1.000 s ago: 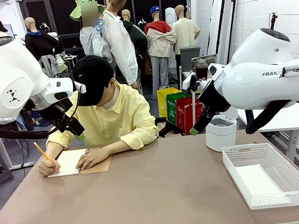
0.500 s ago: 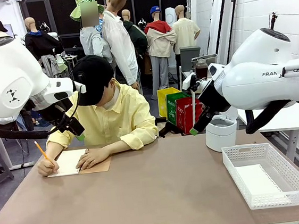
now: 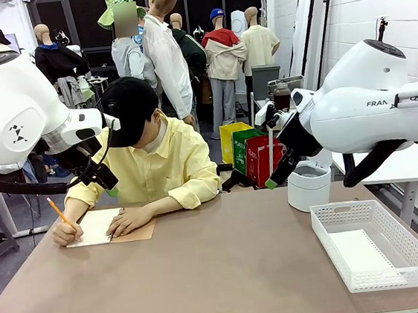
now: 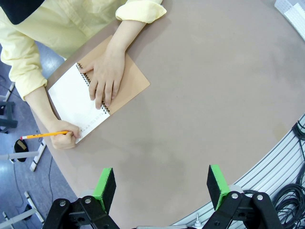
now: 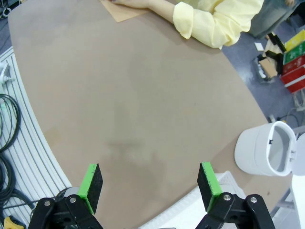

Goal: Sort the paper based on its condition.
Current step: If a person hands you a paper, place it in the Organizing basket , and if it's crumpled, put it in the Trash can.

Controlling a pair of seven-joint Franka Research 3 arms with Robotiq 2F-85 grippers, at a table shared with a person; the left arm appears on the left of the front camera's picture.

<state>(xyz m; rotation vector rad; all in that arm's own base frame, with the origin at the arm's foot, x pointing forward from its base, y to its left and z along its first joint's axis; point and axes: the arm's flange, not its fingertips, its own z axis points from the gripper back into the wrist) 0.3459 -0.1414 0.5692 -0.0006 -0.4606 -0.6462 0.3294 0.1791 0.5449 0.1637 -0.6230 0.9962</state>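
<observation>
Gaping wide, left end effector [image 4: 162, 183] and right end effector [image 5: 150, 186]; paper [image 4: 71, 102] flat, long axis along spiral [image 4: 85, 78].

The basket [image 3: 375, 253] sits on the table [image 3: 221, 275]. The tub [image 3: 308, 185] stands just behind the basket. The notebook [image 3: 97, 228] lies far left of the basket (under a person's hand [image 3: 128, 221]).
</observation>
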